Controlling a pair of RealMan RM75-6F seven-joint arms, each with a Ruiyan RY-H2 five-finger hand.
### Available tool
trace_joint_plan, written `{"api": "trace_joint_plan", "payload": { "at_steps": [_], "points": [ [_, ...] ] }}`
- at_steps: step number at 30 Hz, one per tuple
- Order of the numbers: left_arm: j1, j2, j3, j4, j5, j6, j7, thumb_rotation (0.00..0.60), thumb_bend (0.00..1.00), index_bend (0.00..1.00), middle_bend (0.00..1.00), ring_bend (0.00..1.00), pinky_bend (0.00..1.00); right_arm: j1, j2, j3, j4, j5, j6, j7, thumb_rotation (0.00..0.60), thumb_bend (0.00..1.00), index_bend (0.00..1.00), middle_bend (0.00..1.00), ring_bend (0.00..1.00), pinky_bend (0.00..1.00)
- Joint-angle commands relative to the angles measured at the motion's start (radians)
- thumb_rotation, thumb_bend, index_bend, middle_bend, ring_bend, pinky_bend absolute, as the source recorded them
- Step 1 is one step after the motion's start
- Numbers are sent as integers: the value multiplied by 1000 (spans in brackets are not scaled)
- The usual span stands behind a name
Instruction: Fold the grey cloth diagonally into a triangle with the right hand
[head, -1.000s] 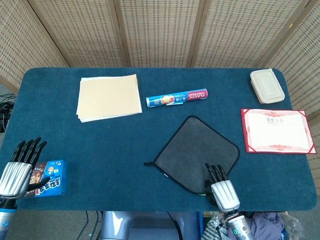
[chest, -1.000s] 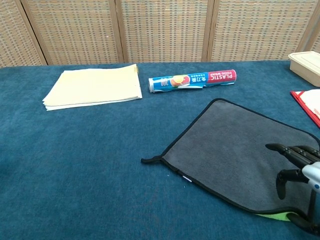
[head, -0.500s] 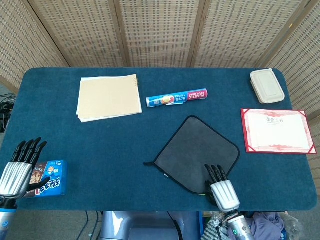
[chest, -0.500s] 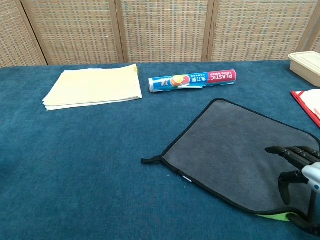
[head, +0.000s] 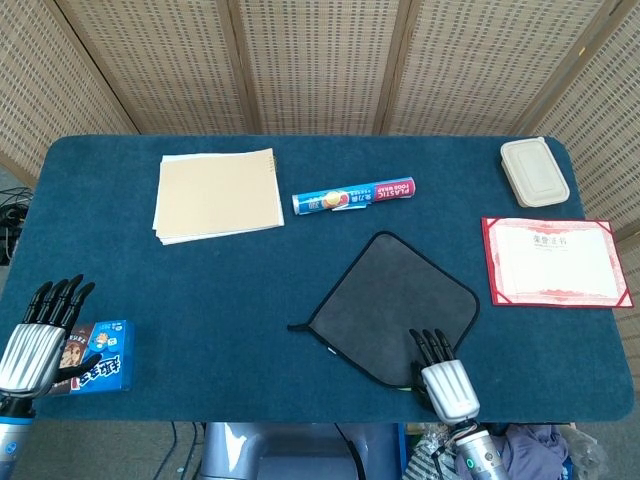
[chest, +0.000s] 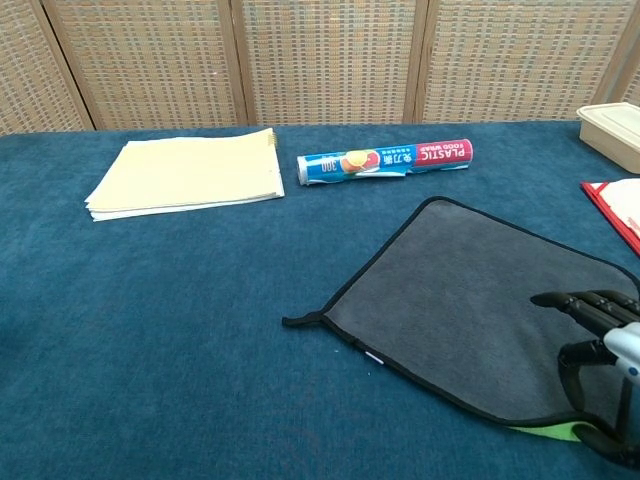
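Flat grey square microfibre cloth (head: 392, 308) lies beneath right hand (head: 444, 378), whose spread fingers (chest: 585, 304) rest on its near corner. Likely soft, light, limp; pinch that black-bound corner.

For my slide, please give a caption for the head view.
Right robot hand at the near corner of the flat grey cloth.

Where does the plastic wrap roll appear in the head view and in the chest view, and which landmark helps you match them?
Head view: plastic wrap roll at upper centre, beyond the grey cloth.
Chest view: upper centre, beyond the cloth.
Shared landmark: paper stack to its left.
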Motion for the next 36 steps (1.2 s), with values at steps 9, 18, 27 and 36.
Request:
{"api": "trace_joint_plan", "payload": {
  "at_steps": [9, 18, 27, 36],
  "points": [
    [0, -1, 0, 2, 1, 0, 0, 600, 119, 0, 0, 0, 0, 2, -1, 2, 2, 3, 1, -4, 600, 501, 580, 86, 0, 0],
    [-1, -3, 0, 2, 2, 0, 1, 600, 119, 0, 0, 0, 0, 3, 0, 3, 1, 0, 8, -3, 600, 546, 592, 93, 0, 0],
    [-2, -3, 0, 2, 3, 1, 0, 600, 119, 0, 0, 0, 0, 15, 5, 17, -12, -10, 18, -10, 600, 548, 603, 103, 0, 0],
    [0, -1, -1, 1, 4, 6, -2, 600, 119, 0, 0, 0, 0, 63, 16, 71, -58, -3, -7, -66, 600, 548, 609, 103, 0, 0]
  ]
}}
